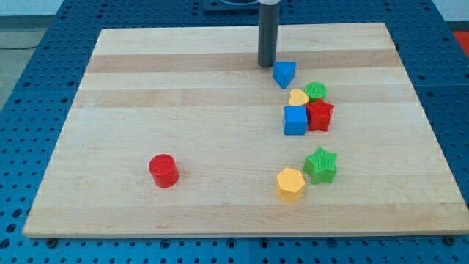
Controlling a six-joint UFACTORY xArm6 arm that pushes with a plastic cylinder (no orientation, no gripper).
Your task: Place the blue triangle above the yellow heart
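Note:
The blue triangle (pixel 284 74) lies on the wooden board right of centre, near the view's top. The yellow heart (pixel 298 97) sits just below it and slightly to the right, a small gap between them. My tip (pixel 267 64) stands just up and left of the blue triangle, close to or touching its upper left edge. The rod rises straight to the view's top.
A green cylinder (pixel 316 92) touches the heart's right side. A blue cube (pixel 295 120) and a red star (pixel 319 115) sit right below the heart. A green star (pixel 321 164) and a yellow hexagon (pixel 291 183) lie lower. A red cylinder (pixel 163 170) stands at lower left.

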